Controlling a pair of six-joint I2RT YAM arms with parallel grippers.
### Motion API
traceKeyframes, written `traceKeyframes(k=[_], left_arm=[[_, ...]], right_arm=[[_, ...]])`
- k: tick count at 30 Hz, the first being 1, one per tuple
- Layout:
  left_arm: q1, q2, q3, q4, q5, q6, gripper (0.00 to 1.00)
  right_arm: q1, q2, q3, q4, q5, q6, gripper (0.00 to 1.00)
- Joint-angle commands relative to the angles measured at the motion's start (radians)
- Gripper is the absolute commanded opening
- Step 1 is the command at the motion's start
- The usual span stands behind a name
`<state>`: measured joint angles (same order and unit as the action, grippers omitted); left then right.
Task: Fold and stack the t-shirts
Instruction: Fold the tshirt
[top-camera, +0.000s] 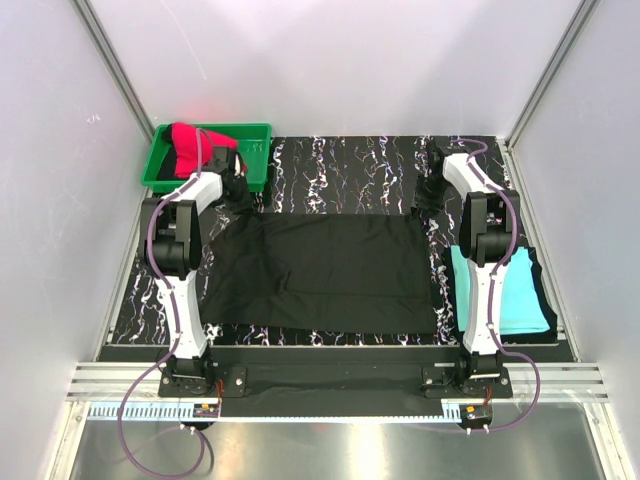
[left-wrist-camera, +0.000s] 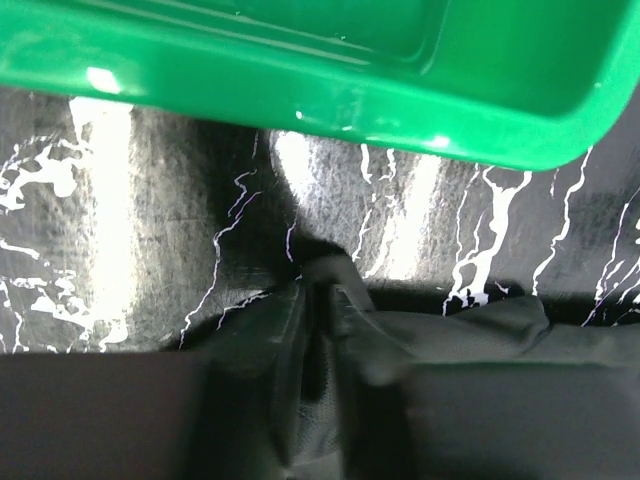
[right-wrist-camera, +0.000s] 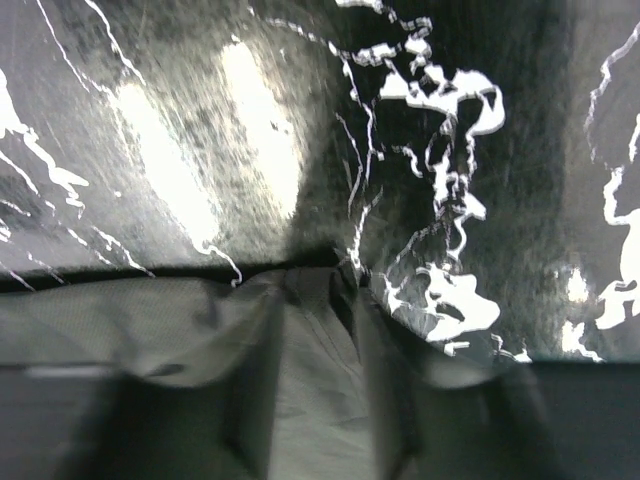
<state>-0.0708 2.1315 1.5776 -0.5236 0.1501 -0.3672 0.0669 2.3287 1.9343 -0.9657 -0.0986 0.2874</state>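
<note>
Cloth of the black shirt is clamped in the left gripper, just on the near side of the green tray; the right gripper is closing on the other far corner, well right of the tray. The shirt looks light, soft and limp, so it likely sags unless held at corners. It lies flat, matt, a little wrinkled. The red shirt sits bunched in the tray; the turquoise shirt lies folded far right of it.
</note>
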Motion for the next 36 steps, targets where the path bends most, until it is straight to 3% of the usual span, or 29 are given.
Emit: traceKeyframes(k=[1, 3, 6, 9, 36], left_arm=[[-0.006, 0.012, 0.061, 0.005, 0.006, 0.016, 0.11], [-0.006, 0.007, 0.076, -0.010, 0.002, 0.019, 0.00], [-0.006, -0.027, 0.084, -0.029, -0.006, 0.017, 0.00], [-0.006, -0.080, 0.064, -0.030, 0.008, 0.014, 0.00], [-0.006, -0.392, -0.194, -0.055, -0.057, -0.015, 0.00]], right_arm=[[-0.004, 0.021, 0.043, 0.005, -0.009, -0.005, 0.35], [-0.004, 0.018, 0.048, 0.005, -0.004, -0.005, 0.20], [-0.004, -0.005, 0.045, 0.004, 0.003, -0.008, 0.05], [-0.004, -0.043, 0.026, 0.002, 0.002, -0.008, 0.00], [-0.003, -0.382, -0.305, 0.027, -0.078, 0.025, 0.00]])
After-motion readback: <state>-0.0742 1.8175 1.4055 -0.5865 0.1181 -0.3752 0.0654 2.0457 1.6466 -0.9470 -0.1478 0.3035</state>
